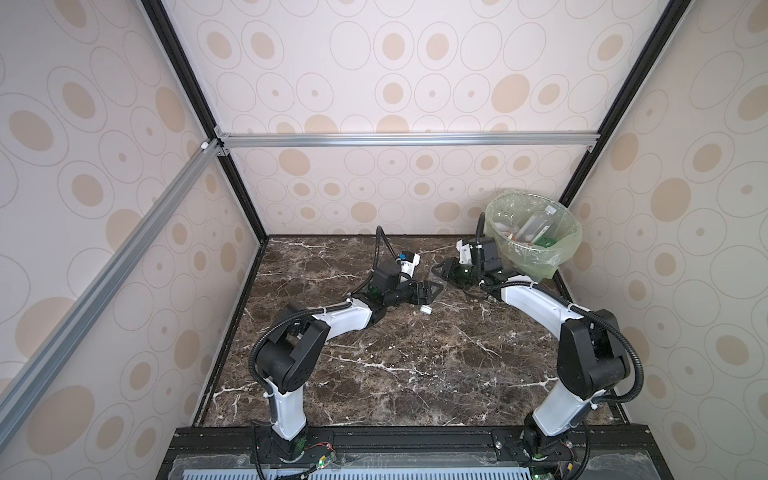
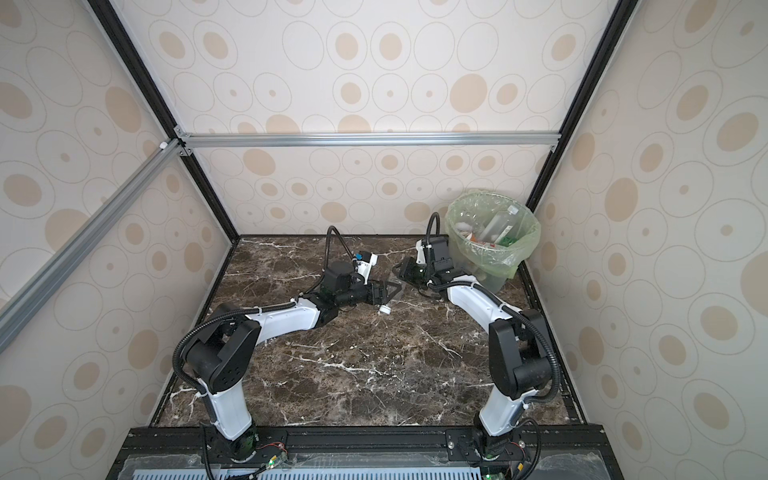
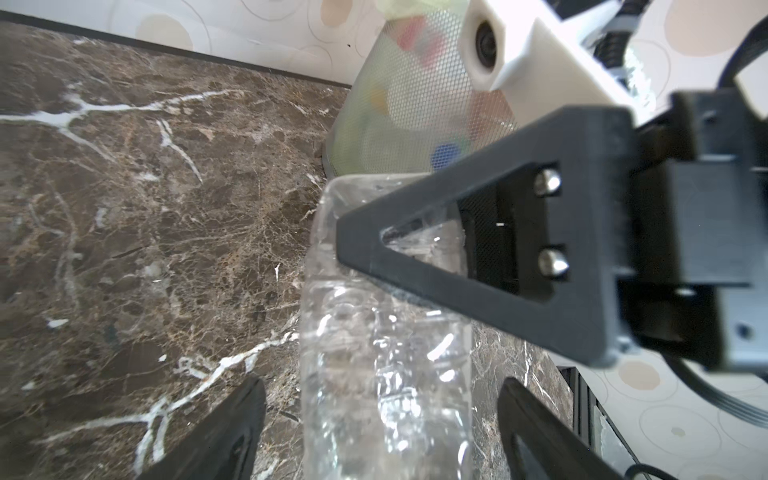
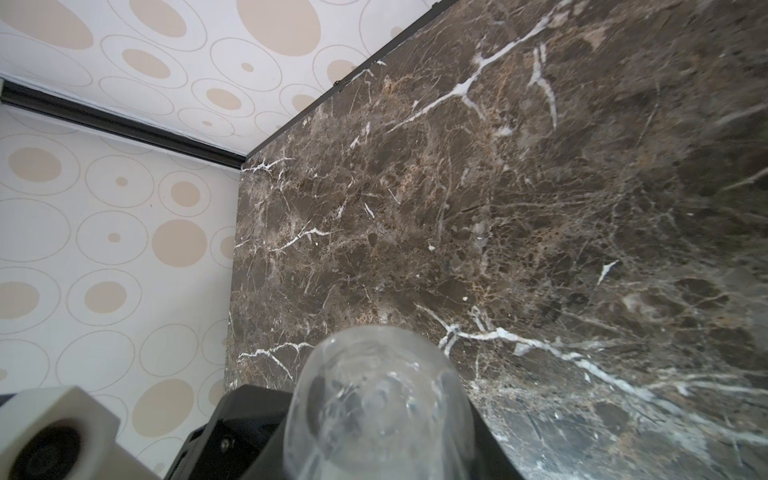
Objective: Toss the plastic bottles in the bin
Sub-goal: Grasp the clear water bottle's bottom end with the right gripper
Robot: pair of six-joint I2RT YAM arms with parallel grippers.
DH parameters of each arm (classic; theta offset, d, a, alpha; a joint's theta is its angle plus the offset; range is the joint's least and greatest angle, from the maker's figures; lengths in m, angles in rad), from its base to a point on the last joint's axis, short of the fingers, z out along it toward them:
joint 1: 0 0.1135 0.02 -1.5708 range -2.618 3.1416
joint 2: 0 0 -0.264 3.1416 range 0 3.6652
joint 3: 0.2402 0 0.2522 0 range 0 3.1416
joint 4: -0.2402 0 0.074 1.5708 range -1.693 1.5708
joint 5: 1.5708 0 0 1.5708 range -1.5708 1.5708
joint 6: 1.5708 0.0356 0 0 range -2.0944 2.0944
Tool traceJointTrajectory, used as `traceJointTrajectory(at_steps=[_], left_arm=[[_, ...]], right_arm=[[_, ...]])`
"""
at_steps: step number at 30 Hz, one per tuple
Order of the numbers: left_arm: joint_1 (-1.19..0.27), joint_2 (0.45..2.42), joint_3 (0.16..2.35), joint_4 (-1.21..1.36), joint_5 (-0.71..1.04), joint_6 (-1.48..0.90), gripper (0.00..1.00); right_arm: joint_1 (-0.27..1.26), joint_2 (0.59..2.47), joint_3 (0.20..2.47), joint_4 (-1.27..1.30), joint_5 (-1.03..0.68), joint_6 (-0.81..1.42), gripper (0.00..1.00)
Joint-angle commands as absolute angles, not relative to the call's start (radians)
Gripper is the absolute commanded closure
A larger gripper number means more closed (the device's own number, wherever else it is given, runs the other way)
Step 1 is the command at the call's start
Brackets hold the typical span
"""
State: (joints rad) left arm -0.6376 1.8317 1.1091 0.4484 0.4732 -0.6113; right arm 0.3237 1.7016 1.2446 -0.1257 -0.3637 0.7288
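Observation:
A clear, crumpled plastic bottle (image 3: 386,374) sits in mid-table between both grippers, faint in both top views (image 1: 441,286) (image 2: 398,293). My left gripper (image 3: 384,415) is open, and its two black fingers (image 3: 232,432) stand apart from the bottle on either side. My right gripper (image 4: 378,440) is shut on the bottle's far end, whose rounded base (image 4: 378,399) points at the right wrist camera. One right finger (image 3: 519,174) lies across the bottle. The bin (image 1: 575,235) (image 2: 536,239) stands at the back right with several bottles (image 1: 536,224) inside.
A small white cap (image 1: 424,309) (image 2: 384,309) shows just in front of the left gripper (image 1: 434,291); I cannot tell whether it belongs to the held bottle. The bin's mesh wall (image 3: 395,124) is close behind the right gripper (image 1: 442,270). Patterned walls close in the dark marble table (image 1: 415,374).

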Motion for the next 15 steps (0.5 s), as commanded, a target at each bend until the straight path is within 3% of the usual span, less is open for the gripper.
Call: traceJointTrajectory(at_steps=[1,4,15], left_arm=[[-0.648,1.785,1.096,0.418,0.436,-0.565,0.07],[-0.652,1.77,1.088,0.394,0.421,-0.544,0.01],[-0.66,1.67,1.105,0.306,0.337,-0.444,0.01]], right_arm=[[0.315,1.669,1.245,-0.156,-0.335,0.702,0.62],[0.312,1.667,1.245,-0.167,-0.322,0.691,0.62],[0.294,1.63,1.327,-0.271,-0.263,0.613,0.62]])
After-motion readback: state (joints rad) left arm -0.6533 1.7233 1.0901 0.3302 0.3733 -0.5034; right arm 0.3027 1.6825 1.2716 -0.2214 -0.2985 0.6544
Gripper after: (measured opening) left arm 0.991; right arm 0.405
